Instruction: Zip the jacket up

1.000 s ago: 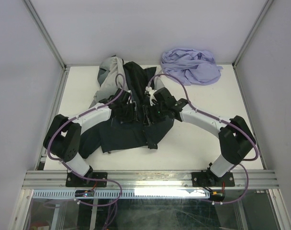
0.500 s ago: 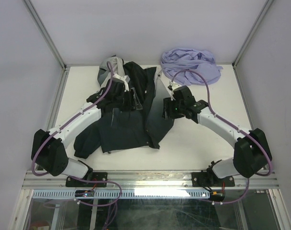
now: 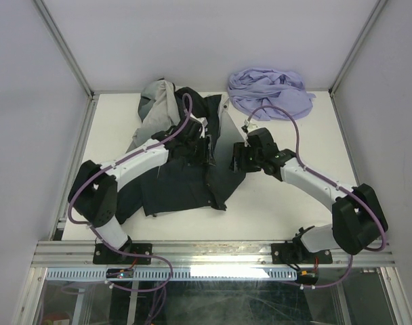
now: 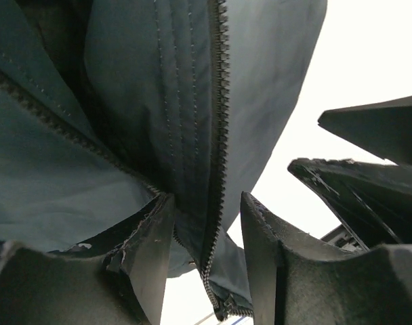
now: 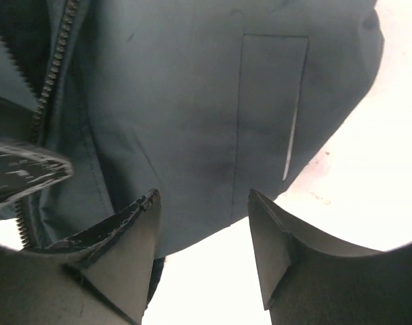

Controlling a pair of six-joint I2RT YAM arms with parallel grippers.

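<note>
Both arms reach from the near edge to mid-table (image 3: 280, 203). L gripper (image 4: 206, 200): jaws moderately apart, 1 zipper edge (image 4: 218, 135) of the jacket (image 3: 179, 186) running through the gap, not pinched. R gripper (image 5: 202, 195), just beside it on the right: jaws likewise apart, nothing between them, over the jacket's front panel w/ a slit pocket (image 5: 270, 101). Jacket lies left of centre on the table, front unzipped, dark hem toward the near side, light grey end at the far edge. Farther back, far right: crumpled lavender garment (image 3: 270, 91), close to the jacket's far corner; can't tell if touching.
</note>
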